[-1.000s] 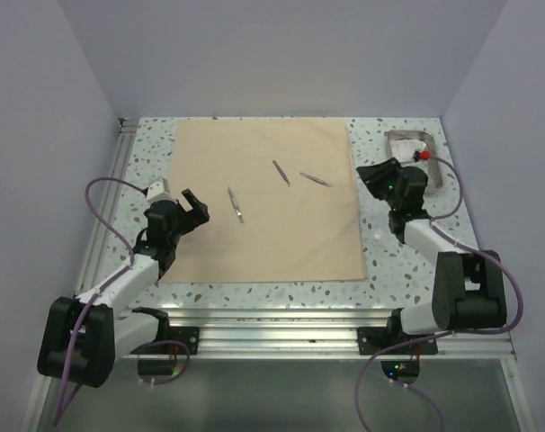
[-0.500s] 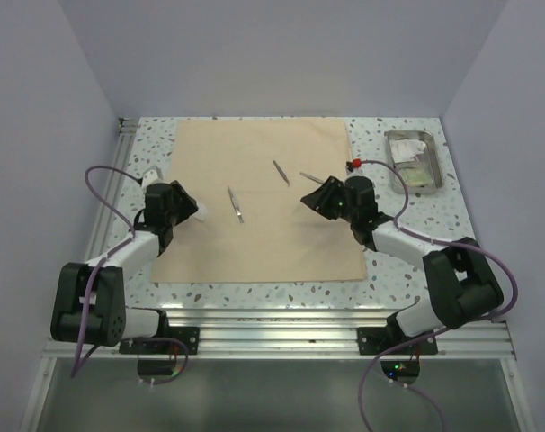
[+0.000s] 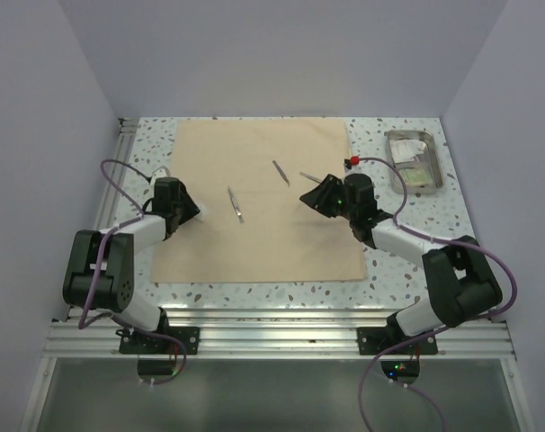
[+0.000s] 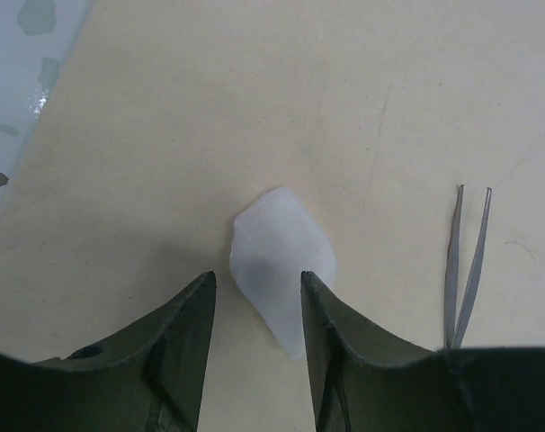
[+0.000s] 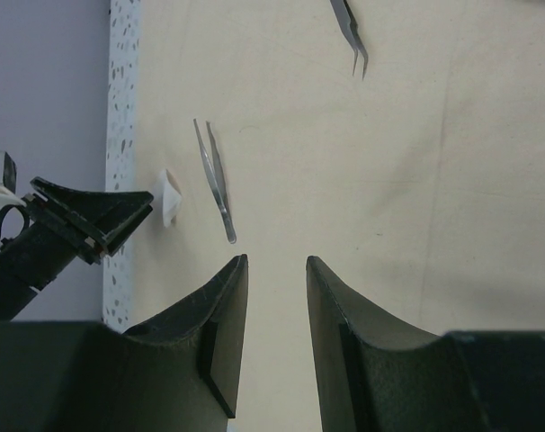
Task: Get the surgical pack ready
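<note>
The tan cloth (image 3: pixel 263 225) lies flat mid-table with three thin metal instruments on it: tweezers (image 3: pixel 236 204), a second pair (image 3: pixel 281 173) and a third (image 3: pixel 313 178). My left gripper (image 3: pixel 194 212) is low at the cloth's left edge. In the left wrist view its jaws (image 4: pixel 257 277) stand open either side of a small white sachet (image 4: pixel 281 256) lying on the cloth, with a gap at the left finger. Tweezers (image 4: pixel 466 261) lie just to the right. My right gripper (image 3: pixel 314 197) hovers over the cloth's right part, open (image 5: pixel 277 259), nothing between its fingers.
The small steel tray (image 3: pixel 394 137) stands at the back right, off the cloth, with sachets (image 3: pixel 418 169) inside. Speckled table shows round the cloth. A metal rail (image 3: pixel 120 171) runs along the left edge. Purple cables loop beside both arms.
My right arm swung from the tray to over the cloth's right part. My left gripper narrowed its wide jaws around the white sachet at the cloth's left edge.
</note>
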Action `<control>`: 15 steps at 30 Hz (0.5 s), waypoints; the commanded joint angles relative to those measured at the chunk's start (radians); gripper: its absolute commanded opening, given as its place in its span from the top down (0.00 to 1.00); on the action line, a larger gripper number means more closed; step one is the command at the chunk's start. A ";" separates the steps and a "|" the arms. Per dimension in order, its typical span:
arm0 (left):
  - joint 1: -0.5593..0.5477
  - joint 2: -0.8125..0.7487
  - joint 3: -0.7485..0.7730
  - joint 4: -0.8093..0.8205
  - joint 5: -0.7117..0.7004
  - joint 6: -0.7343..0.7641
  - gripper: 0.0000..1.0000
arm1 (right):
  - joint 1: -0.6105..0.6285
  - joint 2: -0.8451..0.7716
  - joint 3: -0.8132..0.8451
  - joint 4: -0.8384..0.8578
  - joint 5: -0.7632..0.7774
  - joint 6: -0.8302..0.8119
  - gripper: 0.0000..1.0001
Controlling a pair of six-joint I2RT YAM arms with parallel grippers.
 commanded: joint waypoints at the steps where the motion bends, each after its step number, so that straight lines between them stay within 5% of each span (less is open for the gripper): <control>1: 0.010 0.019 0.035 -0.001 -0.020 0.010 0.54 | 0.005 -0.002 0.025 0.008 -0.019 -0.027 0.64; 7: 0.012 0.077 0.059 -0.007 -0.043 0.016 0.67 | 0.005 -0.006 0.026 0.007 -0.029 -0.028 0.64; 13: 0.012 0.103 0.073 -0.002 -0.059 0.022 0.98 | 0.008 -0.016 0.023 0.004 -0.043 -0.030 0.64; 15: 0.012 0.098 0.072 0.002 -0.057 0.027 1.00 | 0.012 -0.020 0.023 -0.006 -0.045 -0.040 0.64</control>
